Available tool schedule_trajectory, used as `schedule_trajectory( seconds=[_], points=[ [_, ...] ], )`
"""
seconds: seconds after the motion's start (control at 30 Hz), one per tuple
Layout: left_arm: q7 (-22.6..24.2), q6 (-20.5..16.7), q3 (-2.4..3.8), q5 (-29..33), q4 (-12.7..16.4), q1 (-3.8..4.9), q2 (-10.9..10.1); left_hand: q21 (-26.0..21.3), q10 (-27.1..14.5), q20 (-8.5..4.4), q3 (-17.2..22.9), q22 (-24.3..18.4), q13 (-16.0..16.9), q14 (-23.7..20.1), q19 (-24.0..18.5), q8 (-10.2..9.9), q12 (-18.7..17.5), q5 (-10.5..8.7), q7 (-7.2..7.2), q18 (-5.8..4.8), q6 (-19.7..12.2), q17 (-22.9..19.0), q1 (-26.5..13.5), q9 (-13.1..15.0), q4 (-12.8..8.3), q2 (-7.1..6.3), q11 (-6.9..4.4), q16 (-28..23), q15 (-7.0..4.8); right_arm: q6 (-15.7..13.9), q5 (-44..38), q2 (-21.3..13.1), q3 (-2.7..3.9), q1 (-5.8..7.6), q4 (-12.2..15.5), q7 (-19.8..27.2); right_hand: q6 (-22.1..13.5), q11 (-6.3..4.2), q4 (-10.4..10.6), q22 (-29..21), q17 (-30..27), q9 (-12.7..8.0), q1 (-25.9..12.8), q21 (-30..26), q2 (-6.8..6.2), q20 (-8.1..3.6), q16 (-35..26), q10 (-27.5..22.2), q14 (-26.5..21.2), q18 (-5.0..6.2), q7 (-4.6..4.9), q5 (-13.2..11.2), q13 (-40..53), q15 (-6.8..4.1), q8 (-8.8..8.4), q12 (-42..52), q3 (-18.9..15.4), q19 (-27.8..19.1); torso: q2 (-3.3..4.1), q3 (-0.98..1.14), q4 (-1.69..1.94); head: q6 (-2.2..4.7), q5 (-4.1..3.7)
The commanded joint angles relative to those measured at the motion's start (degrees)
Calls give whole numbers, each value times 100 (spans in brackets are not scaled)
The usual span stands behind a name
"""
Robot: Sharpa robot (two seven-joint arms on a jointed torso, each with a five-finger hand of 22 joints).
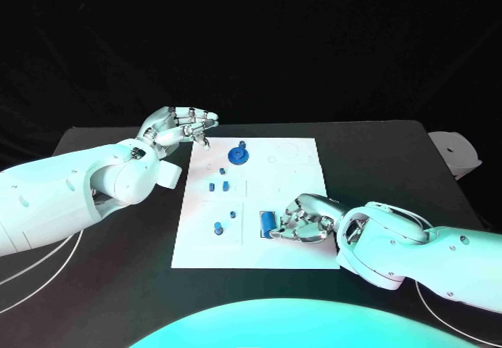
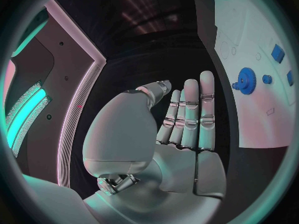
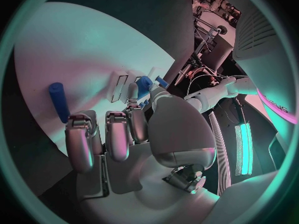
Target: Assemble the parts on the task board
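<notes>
Left hand (image 1: pixel 180 125) hangs off the board's (image 1: pixel 298 250) 11 o'clock corner, fingers straight and together, holding nothing. Right hand (image 1: pixel 303 220) sits at 5 o'clock on the board, fingers curled but not gripping, beside the blue cylinder (image 1: pixel 268 220); the gear (image 1: pixel 239 155) is up at 12.

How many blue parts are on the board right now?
At least 7 visible: a gear at the far end, three small pieces mid-board, two more and a cylinder by the right hand, which may hide more.

L hand (image 1: pixel 180 125) raised, fingers together, R hand (image 1: pixel 305 220) low, fingers curled
</notes>
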Motion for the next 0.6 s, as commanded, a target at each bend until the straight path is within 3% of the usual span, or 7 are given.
schedule_trajectory(
  seconds=[0.03,0.37,0.6],
  points=[
    [30,68,3,24,15,3,5,-24,-35,28,-7,-5,-9,-38,6,34,20,35,10,39,-17,-8,19,9,-15,28,-6,3,14,-32,-76,52,-1,-4,-55,-74,-3,-25,30,1509,776,11,-52,26,104,-33,27,36,459,-38,-9,24,439,-28,32,37,-1,589,3,1,-4,1,10],
    [26,75,3,24,16,3,6,-24,-35,28,-7,-5,-9,-38,6,34,20,35,10,39,-17,-8,19,9,-15,28,-6,3,14,18,-133,207,0,-4,-179,-71,-2,-26,23,1509,778,13,-71,26,110,-34,28,38,460,-38,-11,20,441,-29,37,38,-12,589,-4,-1,-8,1,16],
    [16,73,3,24,16,3,-3,-24,-35,28,-7,-5,-9,-38,6,34,20,35,10,39,-17,-8,19,9,-15,28,-6,3,14,212,-120,204,-1,-4,-196,-9,-35,-28,-32,1509,763,27,76,26,-49,-36,21,30,456,-38,-13,-105,444,-31,50,23,-77,589,-5,-4,-12,1,30]
  ],
)
